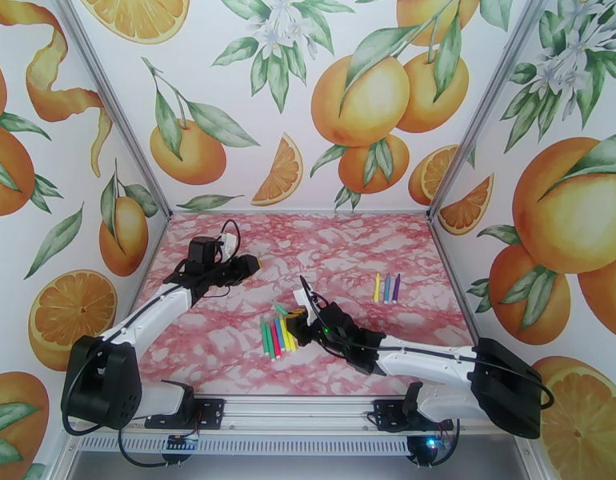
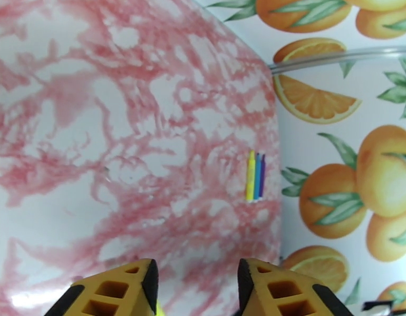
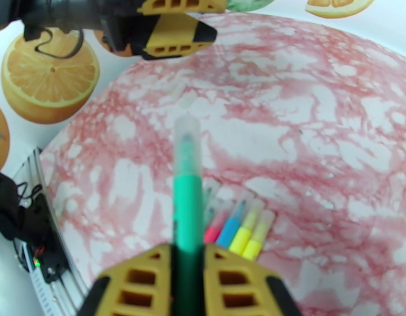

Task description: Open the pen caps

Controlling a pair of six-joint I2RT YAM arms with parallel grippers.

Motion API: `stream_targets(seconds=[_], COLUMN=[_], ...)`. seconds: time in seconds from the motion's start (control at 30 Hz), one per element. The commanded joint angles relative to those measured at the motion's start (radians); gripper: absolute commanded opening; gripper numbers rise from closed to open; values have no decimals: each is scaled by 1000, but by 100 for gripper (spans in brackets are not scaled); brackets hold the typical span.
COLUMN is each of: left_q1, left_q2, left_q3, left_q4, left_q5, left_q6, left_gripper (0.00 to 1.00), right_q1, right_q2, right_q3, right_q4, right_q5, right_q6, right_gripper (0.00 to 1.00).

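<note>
On the pink-and-white marbled table (image 1: 436, 314), the right gripper (image 1: 292, 319) sits just toward 7 o'clock from the table's centre. In the right wrist view, its yellow-and-black fingers (image 3: 232, 288) are clamped against both sides of a slim green marker pen (image 3: 187, 206). The pen juts out past the fingertips toward 12 o'clock in that view and ends in a pale translucent cap (image 3: 187, 134), which is seated on the pen.

Directly beneath the held pen, a cluster of short coloured pens (image 1: 276, 336) lies side by side on the table. From the right wrist camera the cluster (image 3: 237, 227) shows pink, blue and two yellow barrels, each with a translucent cap.

The left gripper (image 1: 256, 264) is at about 10 o'clock from the centre, well apart from the right one. Its jaws stand parted, and only bare table is visible in the gap between them (image 2: 196, 267).

A second row of three pens, yellow, blue and purple (image 1: 386, 288), lies at about 2 o'clock from the centre, well apart from both grippers. In the left wrist view the row (image 2: 254, 177) is near the orange-printed side wall (image 2: 335, 154).
</note>
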Motion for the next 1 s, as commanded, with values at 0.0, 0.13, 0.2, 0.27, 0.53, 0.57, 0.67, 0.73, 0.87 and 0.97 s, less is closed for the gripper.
stream_targets(seconds=[0.0, 0.13, 0.2, 0.27, 0.53, 0.57, 0.67, 0.73, 0.87, 0.97], left_q1=[-26, -75, -103, -124, -200, -206, -217, -224, -230, -231], left_q2=[-60, -99, -111, -114, -70, -65, -60, -60, -64, -67], left_q3=[-48, -80, -95, -104, -92, -89, -78, -74, -74, -74], left_q4=[-3, -5, 2, 24, 78, 84, 95, 99, 108, 111], left_q5=[-23, -34, -48, -49, -54, -55, -54, -52, -51, -52], left_q6=[14, 4, -10, -26, -61, -65, -75, -80, -88, -94], left_gripper=[57, 60, 61, 60, 52, 51, 45, 44, 37, 31], right_q1=[3, 3, 3, 3, 2, 2, 2, 3, 2, 3], right_q2=[-23, -19, -12, -3, 39, 44, 54, 55, 55, 59], right_q3=[24, 39, 54, 69, 121, 126, 135, 134, 134, 133], right_q4=[-15, -9, -9, -10, -1, -2, -2, 1, 7, 5], right_q5=[55, 66, 63, 61, 42, 40, 40, 44, 57, 66], right_q6=[-13, -18, -24, -26, -32, -33, -34, -35, -36, -38], right_gripper=[0, 0, 0, 0, 0, 0, 0, 0, 0, 0])
